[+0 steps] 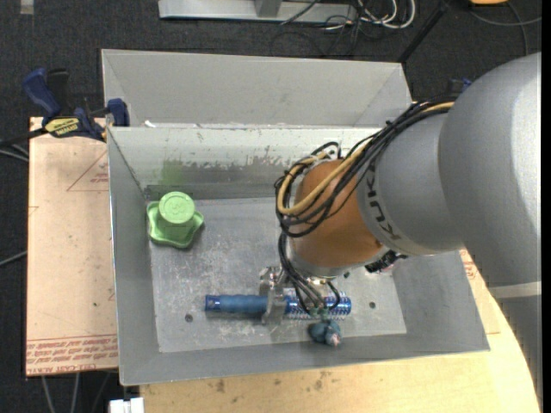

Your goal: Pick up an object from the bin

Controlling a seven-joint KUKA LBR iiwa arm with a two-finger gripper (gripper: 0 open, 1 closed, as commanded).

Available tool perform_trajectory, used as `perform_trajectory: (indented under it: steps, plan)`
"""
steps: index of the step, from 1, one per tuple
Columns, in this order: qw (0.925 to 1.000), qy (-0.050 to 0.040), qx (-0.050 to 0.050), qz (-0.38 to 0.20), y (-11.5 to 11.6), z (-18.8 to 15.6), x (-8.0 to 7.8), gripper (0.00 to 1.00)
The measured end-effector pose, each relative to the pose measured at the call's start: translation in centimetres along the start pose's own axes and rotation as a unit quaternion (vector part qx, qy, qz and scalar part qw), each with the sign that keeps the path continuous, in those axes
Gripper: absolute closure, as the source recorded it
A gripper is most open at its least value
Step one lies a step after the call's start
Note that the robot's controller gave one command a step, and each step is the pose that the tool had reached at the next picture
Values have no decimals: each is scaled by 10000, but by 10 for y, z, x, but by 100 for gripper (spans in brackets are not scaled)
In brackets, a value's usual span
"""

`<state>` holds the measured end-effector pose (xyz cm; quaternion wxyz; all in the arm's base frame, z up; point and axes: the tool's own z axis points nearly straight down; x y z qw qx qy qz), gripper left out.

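One end effector point(276, 303) over blue tool point(231, 305)

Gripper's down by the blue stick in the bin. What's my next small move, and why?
Probably a small straight lift to test the grasp: the gripper sits low at the right end of the blue stick, and the green cup lies well clear at the left.

A green cap point(175, 220) with a scalloped skirt and a flat round top stands upright on the floor of the bin point(129, 256), at left rear, near the left wall. A small teal lump point(327, 334) lies near the front wall, right of centre. Beyond the rear wall, a grey metal bar point(250, 7) and loose cables point(383, 3) lie on dark carpet point(52, 41).
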<state>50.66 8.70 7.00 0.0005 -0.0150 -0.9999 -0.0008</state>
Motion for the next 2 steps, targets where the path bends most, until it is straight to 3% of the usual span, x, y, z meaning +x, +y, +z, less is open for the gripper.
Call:
perform_trajectory:
  steps: [1,2]
  plan:
    - [10000,-45,-7,-30,9,-113,3,100]
    - [9994,-56,12,-327,-36,-187,-8,100]
